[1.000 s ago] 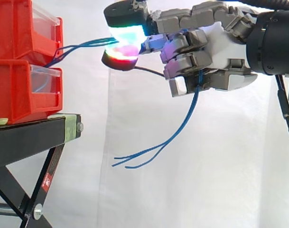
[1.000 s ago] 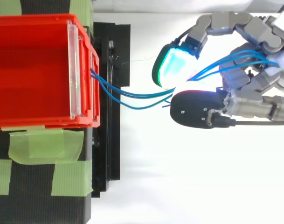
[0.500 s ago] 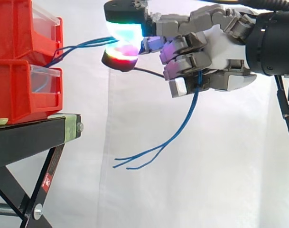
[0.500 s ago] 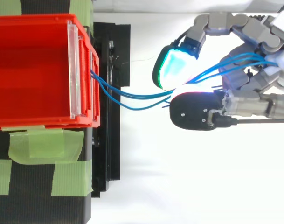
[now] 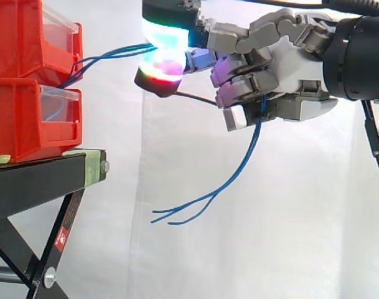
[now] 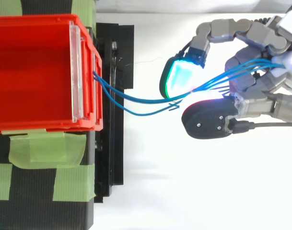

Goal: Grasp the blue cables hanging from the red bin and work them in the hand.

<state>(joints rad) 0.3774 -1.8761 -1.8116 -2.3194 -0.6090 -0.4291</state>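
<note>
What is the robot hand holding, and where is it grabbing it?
The hand pinches the blue cables partway along, between its glowing pads, their loose ends dangling below.

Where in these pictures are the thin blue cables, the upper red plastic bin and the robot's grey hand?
thin blue cables [image 5: 244, 163]: side view, on the strands hanging below the hand.
upper red plastic bin [image 5: 18, 40]: side view, on its side wall.
robot's grey hand [image 5: 292, 65]: side view, on the palm.
</note>
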